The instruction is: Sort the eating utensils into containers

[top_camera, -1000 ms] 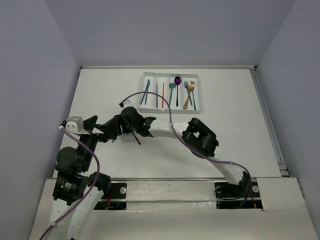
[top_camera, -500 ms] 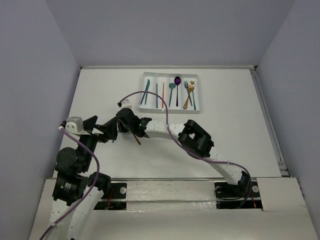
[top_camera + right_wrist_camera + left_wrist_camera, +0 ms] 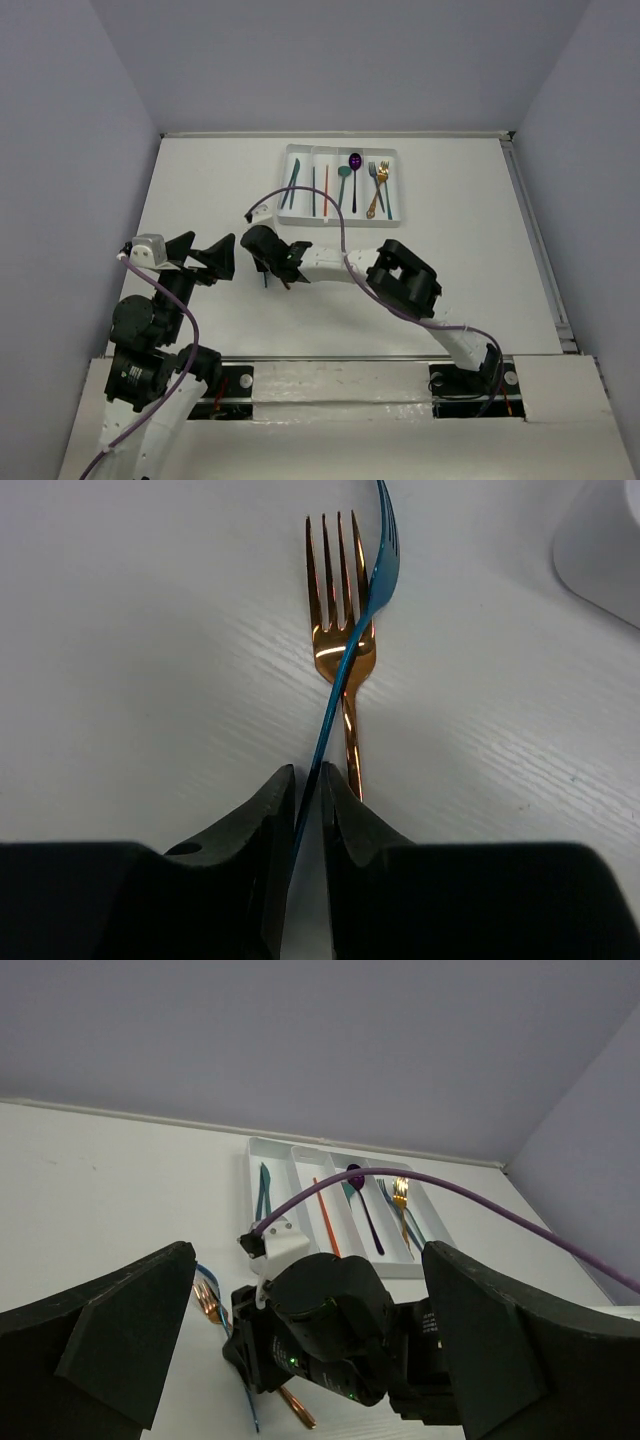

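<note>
Blue fork (image 3: 350, 650) is pinched by its handle in the right gripper (image 3: 308, 775) - the two fingers are pressed in tight on the thin stem, right down by the table (image 3: 200, 180). It's lying across a copper fork (image 3: 322, 590) that sits flat underneath, both with their tines pointing away from the wrist camera. The blue one crosses over the copper neck, so the two are touching there. Can't tell if the blue tines are resting on the table or just off it.

All this is on the open table, to the left of and nearer than the white tray (image 3: 302, 212), well apart from it. The tray sits toward the far edge and already has a teal knife (image 3: 291, 185) in its leftmost slot, an orange stick (image 3: 325, 190) next door, then a purple spoon (image 3: 354, 175) and a gold fork (image 3: 381, 190) further right.

Left gripper (image 3: 308, 1247) is just to the left of the right one, fingers spread wide with nothing between them. From its camera the right arm's black wrist fills the middle and hides most of both forks - only the tine ends poke out on the left and the handle ends below. The right arm's purple cable (image 3: 335, 215) loops over the near edge of the tray.
</note>
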Action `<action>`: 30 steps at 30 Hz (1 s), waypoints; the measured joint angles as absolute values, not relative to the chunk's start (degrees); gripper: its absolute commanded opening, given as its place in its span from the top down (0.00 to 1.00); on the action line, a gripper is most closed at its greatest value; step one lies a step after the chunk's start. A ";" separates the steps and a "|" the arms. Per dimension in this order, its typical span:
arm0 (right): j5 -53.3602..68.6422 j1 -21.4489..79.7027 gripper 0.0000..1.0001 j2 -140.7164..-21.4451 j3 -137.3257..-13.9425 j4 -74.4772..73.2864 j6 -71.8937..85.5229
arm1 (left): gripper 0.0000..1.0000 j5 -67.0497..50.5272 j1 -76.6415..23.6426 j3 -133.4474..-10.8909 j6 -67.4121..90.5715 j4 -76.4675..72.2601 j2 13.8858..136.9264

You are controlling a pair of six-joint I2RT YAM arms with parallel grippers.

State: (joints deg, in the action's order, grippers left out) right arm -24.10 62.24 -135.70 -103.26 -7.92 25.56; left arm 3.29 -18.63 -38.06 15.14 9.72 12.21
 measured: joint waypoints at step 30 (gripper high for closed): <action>-16.60 55.79 1.00 -107.33 -73.76 4.49 27.00 | 0.01 3.22 -18.65 -38.06 15.14 9.72 12.25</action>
State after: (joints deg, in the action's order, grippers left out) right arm -16.60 55.79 -107.33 -73.76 4.49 27.00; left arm 3.22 -18.65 -38.06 15.14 9.72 12.25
